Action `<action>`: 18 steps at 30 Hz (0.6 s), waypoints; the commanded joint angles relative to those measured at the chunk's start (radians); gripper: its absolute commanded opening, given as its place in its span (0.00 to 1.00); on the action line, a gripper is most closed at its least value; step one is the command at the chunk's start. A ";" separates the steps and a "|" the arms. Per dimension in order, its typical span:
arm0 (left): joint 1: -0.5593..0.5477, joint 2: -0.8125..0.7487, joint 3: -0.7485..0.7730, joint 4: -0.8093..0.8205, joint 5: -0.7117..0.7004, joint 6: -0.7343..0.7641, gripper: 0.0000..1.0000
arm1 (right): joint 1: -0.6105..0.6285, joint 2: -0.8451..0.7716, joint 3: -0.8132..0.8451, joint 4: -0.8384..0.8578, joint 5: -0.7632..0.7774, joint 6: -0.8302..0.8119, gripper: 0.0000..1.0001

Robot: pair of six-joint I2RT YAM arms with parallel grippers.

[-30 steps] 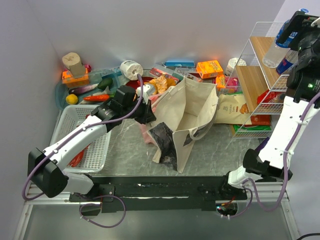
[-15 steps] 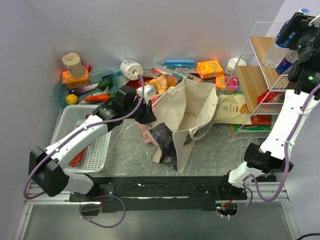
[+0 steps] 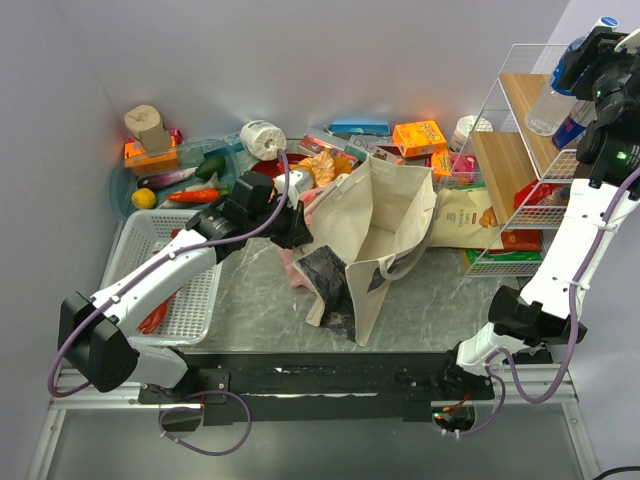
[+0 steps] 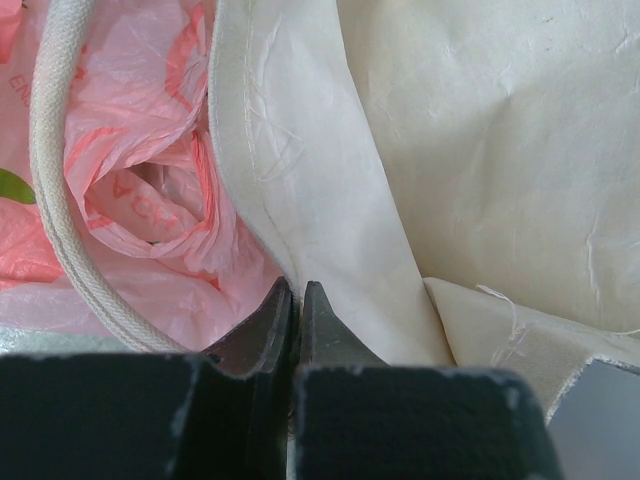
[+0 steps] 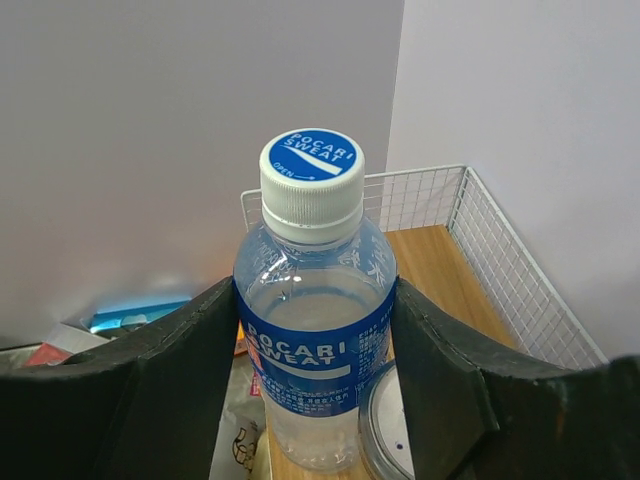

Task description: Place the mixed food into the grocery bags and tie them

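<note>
Pocari Sweat bottle [image 5: 315, 350] stands upright on the top wooden shelf [image 5: 440, 270] of the wire rack [image 3: 520, 215] at my far right. My right jaws flank it, one finger touching each side of its blue label. My left jaws are pressed together, pinching the rim of the beige canvas tote [image 3: 385, 215], which sits open-mouthed in the middle of the counter [image 3: 260, 290]. Just beside that rim lies the crumpled pink plastic bag [image 4: 150, 200]. A lemon [image 3: 144, 198] and a carrot lie in the blue tray [image 3: 120, 185] at far left.
</note>
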 commanded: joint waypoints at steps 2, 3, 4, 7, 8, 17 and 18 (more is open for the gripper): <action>-0.004 0.007 -0.003 0.013 0.026 -0.010 0.01 | -0.006 -0.024 0.045 0.121 -0.042 0.007 0.44; -0.004 0.007 -0.003 0.015 0.025 -0.010 0.01 | -0.006 -0.025 0.051 0.127 -0.036 0.006 0.42; -0.002 0.006 -0.003 0.015 0.025 -0.010 0.01 | -0.006 -0.025 0.061 0.131 -0.036 0.007 0.38; -0.004 0.007 -0.003 0.016 0.025 -0.010 0.01 | -0.006 -0.033 0.069 0.158 -0.037 0.036 0.30; -0.004 0.007 -0.003 0.016 0.028 -0.010 0.01 | -0.007 -0.036 0.071 0.167 -0.042 0.045 0.28; -0.004 0.006 -0.008 0.029 0.048 -0.016 0.01 | -0.003 -0.057 0.104 0.254 -0.069 0.099 0.13; -0.002 0.006 -0.009 0.030 0.048 -0.016 0.01 | -0.003 -0.066 0.098 0.259 -0.076 0.104 0.12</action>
